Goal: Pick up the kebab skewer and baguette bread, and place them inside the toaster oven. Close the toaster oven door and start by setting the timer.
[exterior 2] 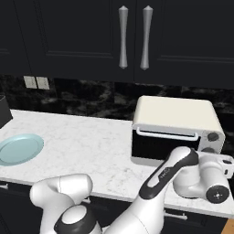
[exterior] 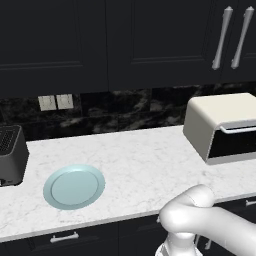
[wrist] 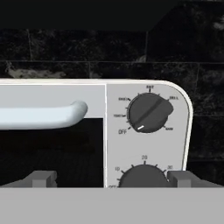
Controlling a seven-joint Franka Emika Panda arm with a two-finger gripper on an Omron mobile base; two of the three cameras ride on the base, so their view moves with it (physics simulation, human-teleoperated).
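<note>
Your gripper [wrist: 111,178] faces the front of the toaster oven [exterior 2: 176,114] squarely, its two grey finger tips spread wide apart, holding and touching nothing. Between them, low against the oven's right-hand control panel, sits the lower dial [wrist: 144,176], ringed with numbers, which I judge to be the timer; it lies straight ahead, slightly right of the midpoint between the tips. Above it on the same panel is the upper mode dial [wrist: 148,112], its white mark near OFF. Left of the panel, the toaster oven door [wrist: 50,148] is shut, its pale bar handle [wrist: 41,116] running crosswise along the door's top edge. Further out, left of the oven on the marble counter [exterior: 145,155], you find a pale blue plate [exterior: 74,186] with nothing on it. The kebab skewer and baguette bread are presumably behind the door, though the dark glass hides them.
</note>
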